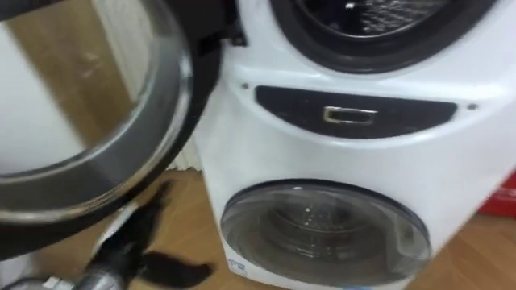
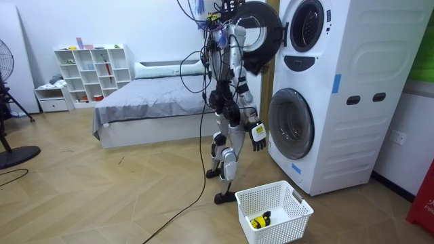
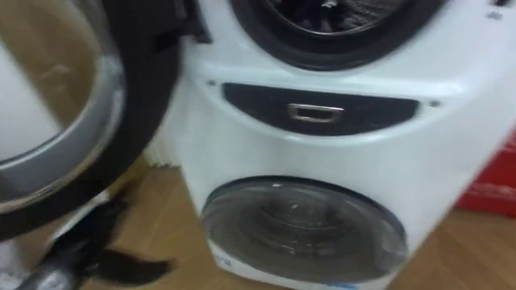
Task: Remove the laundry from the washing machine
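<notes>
No clothes can be made out in the washing machine's upper drum, which is exposed for reaching by the swung-open door. The right hand is hung low, relaxed and empty. Whether the raised left hand grips anything cannot be told. A basket is placed nearby, presumably for the load.

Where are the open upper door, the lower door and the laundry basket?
open upper door [image 1: 137, 145]: left eye view, on its chrome ring.
lower door [image 1: 322, 234]: left eye view, middle of its glass.
laundry basket [image 2: 285, 229]: room view, on its near outer wall.
</notes>
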Robot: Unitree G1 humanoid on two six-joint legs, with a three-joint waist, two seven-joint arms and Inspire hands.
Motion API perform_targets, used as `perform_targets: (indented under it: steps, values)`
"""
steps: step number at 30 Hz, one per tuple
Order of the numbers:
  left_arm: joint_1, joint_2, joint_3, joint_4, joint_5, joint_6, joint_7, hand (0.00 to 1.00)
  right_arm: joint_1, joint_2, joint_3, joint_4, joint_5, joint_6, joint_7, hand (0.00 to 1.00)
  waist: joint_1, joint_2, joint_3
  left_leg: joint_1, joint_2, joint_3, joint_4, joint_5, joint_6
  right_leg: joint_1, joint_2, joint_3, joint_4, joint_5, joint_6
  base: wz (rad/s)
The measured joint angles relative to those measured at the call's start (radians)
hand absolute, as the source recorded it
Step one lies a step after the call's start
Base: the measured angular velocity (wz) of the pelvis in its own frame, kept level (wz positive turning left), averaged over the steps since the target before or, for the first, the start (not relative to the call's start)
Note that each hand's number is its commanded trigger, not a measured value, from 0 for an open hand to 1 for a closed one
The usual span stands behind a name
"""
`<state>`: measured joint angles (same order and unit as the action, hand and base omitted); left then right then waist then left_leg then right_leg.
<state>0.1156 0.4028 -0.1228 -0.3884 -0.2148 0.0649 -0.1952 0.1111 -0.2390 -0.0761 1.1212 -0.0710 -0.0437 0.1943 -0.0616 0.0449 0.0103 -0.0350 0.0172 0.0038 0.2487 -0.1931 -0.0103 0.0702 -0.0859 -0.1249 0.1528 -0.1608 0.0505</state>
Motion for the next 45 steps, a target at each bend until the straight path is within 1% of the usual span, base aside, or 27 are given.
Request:
perform_targets:
  steps: [1,2,3,4,5,6,7,11,13,15,18,19,22,25,27,30,32,34,35,37,38,39,40,41,42,43,45]
  values:
    - [-0.010,-0.010,0.003,-0.008,-0.016,-0.034,-0.021,0.00,0.006,0.000,0.012,0.000,0.023,-0.002,-0.008,0.00,-0.013,0.003,-0.0084,0.031,0.003,0.027,-0.017,0.000,0.000,0.011,0.000,0.019,0.000,-0.003,0.001,-0.61]
    - [-0.015,-0.016,0.004,-0.011,-0.020,-0.043,-0.034,0.00,0.010,0.000,0.015,0.000,0.032,-0.002,-0.011,0.00,-0.019,0.002,-0.0091,0.048,0.003,0.037,-0.023,0.000,0.000,0.017,0.000,0.028,-0.001,-0.006,0.001,-0.55]
    - [-0.003,-0.038,0.004,-0.006,-0.023,-0.061,-0.065,0.00,0.017,0.002,0.016,0.001,0.039,0.001,-0.016,0.00,-0.020,0.000,-0.0101,0.076,0.004,0.057,-0.038,0.000,-0.001,0.023,0.000,0.043,0.002,-0.015,0.000,-0.43]
    - [0.009,-0.061,0.003,0.003,-0.022,-0.064,-0.099,0.00,0.022,0.006,0.016,0.001,0.051,0.001,-0.020,0.00,-0.022,-0.005,-0.0093,0.095,0.005,0.069,-0.049,0.000,-0.001,0.030,0.000,0.049,0.003,-0.019,0.000,-0.35]
    - [0.022,-0.069,0.002,0.010,-0.020,-0.063,-0.115,0.00,0.024,0.009,0.016,0.003,0.060,0.002,-0.020,0.00,-0.023,-0.009,-0.0092,0.100,0.006,0.073,-0.050,0.000,-0.001,0.032,0.001,0.051,0.003,-0.021,-0.001,-0.14]
    - [0.051,-0.079,0.002,0.020,-0.017,-0.062,-0.145,0.00,0.025,0.014,0.016,0.009,0.075,0.001,-0.020,0.00,-0.024,-0.019,-0.0100,0.103,0.006,0.076,-0.050,0.000,-0.001,0.035,0.001,0.053,0.001,-0.022,-0.001,0.00]
    - [0.071,-0.079,0.000,0.027,-0.007,-0.058,-0.166,0.00,0.025,0.020,0.016,0.014,0.093,0.002,-0.022,0.00,-0.024,-0.034,-0.0089,0.103,0.006,0.076,-0.050,0.000,-0.001,0.035,0.002,0.053,0.000,-0.022,-0.001,0.00]
    - [0.093,-0.079,0.000,0.036,0.023,-0.057,-0.190,0.00,0.012,0.041,0.026,0.013,0.115,0.001,-0.040,0.00,-0.014,-0.063,0.0001,0.100,0.006,0.075,-0.051,-0.001,-0.002,0.035,0.002,0.051,-0.001,-0.022,-0.001,0.03]
    - [0.095,-0.080,0.000,0.046,0.031,-0.057,-0.192,0.00,0.004,0.043,0.047,0.013,0.117,-0.001,-0.041,0.00,-0.014,-0.067,0.0006,0.099,0.006,0.075,-0.051,-0.003,-0.003,0.035,0.002,0.050,-0.001,-0.022,-0.001,0.00]
    - [0.095,-0.082,0.000,0.047,0.031,-0.057,-0.195,0.00,-0.003,0.043,0.055,0.013,0.119,-0.001,-0.041,0.00,-0.015,-0.063,0.0000,0.099,0.006,0.075,-0.052,-0.004,-0.004,0.035,0.002,0.050,0.000,-0.022,-0.001,0.00]
    - [0.112,-0.088,-0.004,0.047,0.031,-0.063,-0.207,0.00,-0.003,0.043,0.055,0.013,0.138,-0.002,-0.052,0.00,-0.017,-0.045,-0.0067,0.101,0.008,0.074,-0.060,-0.004,-0.004,0.035,0.003,0.041,0.001,-0.022,-0.001,0.02]
    - [0.124,-0.096,-0.006,0.047,0.032,-0.064,-0.209,0.00,-0.002,0.042,0.056,0.013,0.144,-0.002,-0.055,0.00,-0.017,-0.042,-0.0046,0.102,0.008,0.074,-0.060,-0.004,-0.004,0.035,0.003,0.041,0.001,-0.022,-0.001,0.00]
    - [0.139,-0.116,-0.015,0.075,0.035,-0.070,-0.209,0.00,-0.002,0.041,0.057,0.014,0.155,-0.002,-0.070,0.00,-0.014,-0.030,-0.0033,0.102,0.008,0.075,-0.061,-0.004,-0.004,0.035,0.003,0.039,0.001,-0.022,-0.001,0.00]
    - [0.141,-0.128,-0.017,0.102,0.078,-0.070,-0.208,0.00,-0.010,0.041,0.057,0.026,0.155,-0.010,-0.068,0.00,-0.014,-0.030,-0.0010,0.100,0.008,0.075,-0.062,-0.004,-0.004,0.033,0.003,0.037,0.001,-0.022,-0.001,0.00]
    - [0.143,-0.128,-0.017,0.113,0.105,-0.071,-0.210,0.00,-0.012,0.041,0.056,0.032,0.154,-0.010,-0.063,0.00,-0.015,-0.035,0.0011,0.100,0.008,0.075,-0.062,-0.004,-0.004,0.033,0.003,0.036,0.001,-0.022,0.000,0.00]
    - [0.143,-0.126,-0.017,0.169,0.109,-0.071,-0.210,0.00,-0.012,0.041,0.055,0.024,0.153,-0.007,-0.047,0.00,-0.017,-0.040,0.0013,0.096,0.008,0.076,-0.062,-0.004,-0.005,0.030,0.003,0.037,0.000,-0.023,0.000,0.00]
    - [0.142,-0.130,-0.017,0.247,0.110,-0.081,-0.210,0.00,-0.012,0.041,0.054,0.020,0.153,-0.007,-0.043,0.00,-0.019,-0.040,0.0009,0.097,0.008,0.077,-0.062,-0.004,-0.005,0.030,0.003,0.039,-0.001,-0.022,0.000,0.00]
    - [0.148,-0.142,-0.020,0.445,0.109,-0.100,-0.199,0.00,-0.012,0.041,0.054,0.020,0.153,-0.007,-0.046,0.00,-0.016,-0.039,-0.0002,0.103,0.008,0.079,-0.062,-0.004,-0.005,0.036,0.003,0.040,-0.002,-0.023,0.000,-0.02]
    - [0.151,-0.143,-0.020,0.508,0.109,-0.105,-0.193,0.00,-0.012,0.041,0.054,0.020,0.153,-0.007,-0.047,0.00,-0.016,-0.039,-0.0003,0.104,0.008,0.081,-0.062,-0.004,-0.005,0.036,0.003,0.041,-0.002,-0.023,0.000,-0.06]
    - [0.169,-0.147,-0.010,0.757,0.108,-0.107,-0.151,0.00,-0.001,0.040,0.050,0.012,0.152,-0.006,-0.052,0.00,-0.016,-0.042,-0.0016,0.107,0.008,0.085,-0.063,-0.004,-0.005,0.036,0.003,0.043,-0.003,-0.023,0.000,-0.06]
    - [0.171,-0.148,-0.002,0.823,0.109,-0.107,-0.140,0.00,0.006,0.041,0.050,0.005,0.150,-0.005,-0.054,0.00,-0.012,-0.042,-0.0032,0.107,0.008,0.088,-0.063,-0.004,-0.005,0.036,0.003,0.042,-0.003,-0.023,0.001,0.00]
    - [0.171,-0.151,0.018,0.962,0.106,-0.108,-0.121,0.00,0.009,0.043,0.047,0.003,0.141,0.003,-0.055,0.00,-0.006,-0.044,-0.0046,0.108,0.009,0.097,-0.063,-0.004,-0.005,0.036,0.003,0.042,-0.003,-0.023,0.001,-0.08]
    - [0.170,-0.162,0.065,1.095,0.083,-0.108,-0.102,0.00,0.010,0.044,0.041,0.008,0.148,0.001,-0.052,0.00,0.009,-0.052,-0.0023,0.114,0.011,0.104,-0.065,-0.005,-0.006,0.036,0.004,0.041,-0.003,-0.023,0.001,-0.15]
    - [0.172,-0.163,0.085,1.161,0.059,-0.108,-0.090,0.00,0.012,0.044,0.041,0.017,0.155,0.001,-0.051,0.00,0.015,-0.058,-0.0042,0.118,0.012,0.109,-0.067,-0.006,-0.008,0.036,0.004,0.041,-0.003,-0.023,0.000,-0.15]
    - [0.178,-0.163,0.126,1.241,0.027,-0.108,-0.071,0.00,0.020,0.044,0.032,0.022,0.158,0.002,-0.052,0.00,0.027,-0.063,-0.0075,0.119,0.013,0.109,-0.067,-0.009,-0.011,0.036,0.005,0.041,-0.002,-0.023,0.000,-0.10]
    - [0.183,-0.163,0.177,1.306,-0.009,-0.109,-0.049,0.00,0.032,0.044,0.015,0.024,0.158,0.002,-0.051,0.00,0.045,-0.065,-0.0086,0.123,0.014,0.110,-0.068,-0.011,-0.011,0.036,0.005,0.040,0.000,-0.023,0.000,-0.03]
    - [0.187,-0.161,0.247,1.363,-0.037,-0.109,-0.012,0.00,0.031,0.042,-0.017,0.028,0.153,0.002,-0.051,0.00,0.052,-0.063,-0.0077,0.128,0.015,0.109,-0.067,-0.017,-0.009,0.042,0.006,0.036,0.002,-0.023,0.000,0.00]
